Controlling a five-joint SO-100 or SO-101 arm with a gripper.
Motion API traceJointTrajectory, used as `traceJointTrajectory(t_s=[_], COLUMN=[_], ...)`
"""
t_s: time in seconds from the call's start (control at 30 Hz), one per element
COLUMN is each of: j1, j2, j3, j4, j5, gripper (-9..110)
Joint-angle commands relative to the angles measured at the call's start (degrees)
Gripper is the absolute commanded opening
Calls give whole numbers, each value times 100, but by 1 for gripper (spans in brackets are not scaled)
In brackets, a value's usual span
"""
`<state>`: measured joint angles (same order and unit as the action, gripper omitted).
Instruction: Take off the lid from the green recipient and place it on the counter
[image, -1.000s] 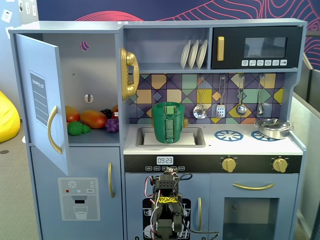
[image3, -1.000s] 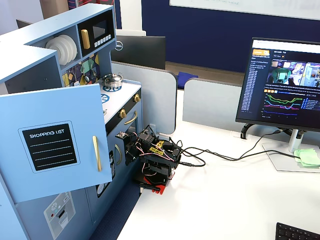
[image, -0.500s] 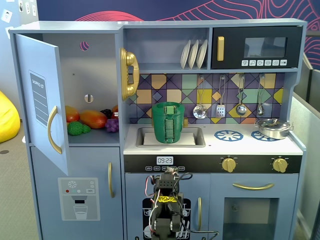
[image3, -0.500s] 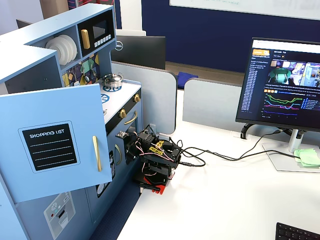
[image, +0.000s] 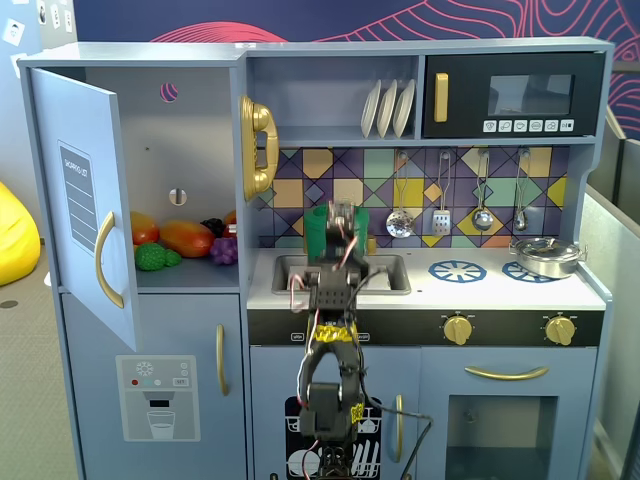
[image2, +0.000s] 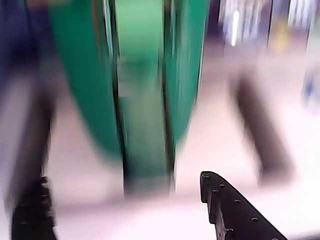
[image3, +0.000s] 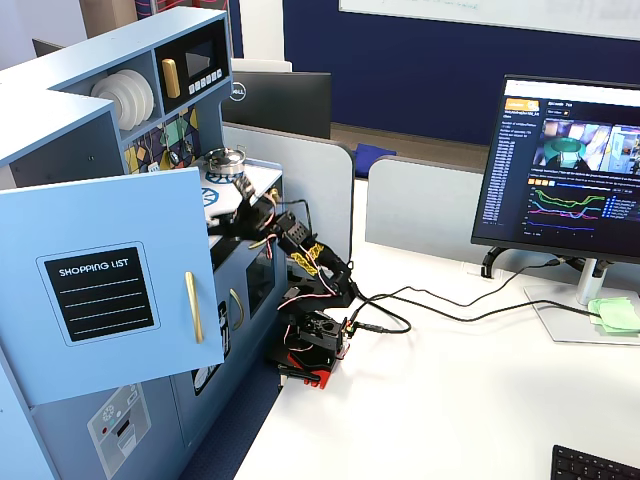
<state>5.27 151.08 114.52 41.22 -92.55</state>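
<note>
Legibly, door label (image3: 100, 292) reads "SHOPPING LIST"; tool (image2: 125, 210) spread w/ green recipient (image2: 142, 90) just ahead.

Front fixed view: faces the toy kitchen (image: 330, 250) head-on from mid distance, from slightly above the worktop (image: 500, 290); the arm (image: 330, 340) rises in the foreground centre
Side fixed view: stands high and farther back, looking down along the kitchen's (image3: 110, 250) open door, taking in the arm (image3: 300, 290), desk (image3: 450, 400) and monitor (image3: 570, 170)
Wrist view: very close and blurred, facing the green recipient (image2: 140, 85), tool (image2: 135, 210) at the bottom edge
Shared: both fixed views show arm and kitchen
</note>
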Motion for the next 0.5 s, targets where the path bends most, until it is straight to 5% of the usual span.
traceJointTrajectory(t_s=[0.0, 0.47], j1=[53, 53], j2=[-255, -1257], j3=[-756, -1406], j4=[-457, -1037], j5=[-255, -835], gripper=[37, 39])
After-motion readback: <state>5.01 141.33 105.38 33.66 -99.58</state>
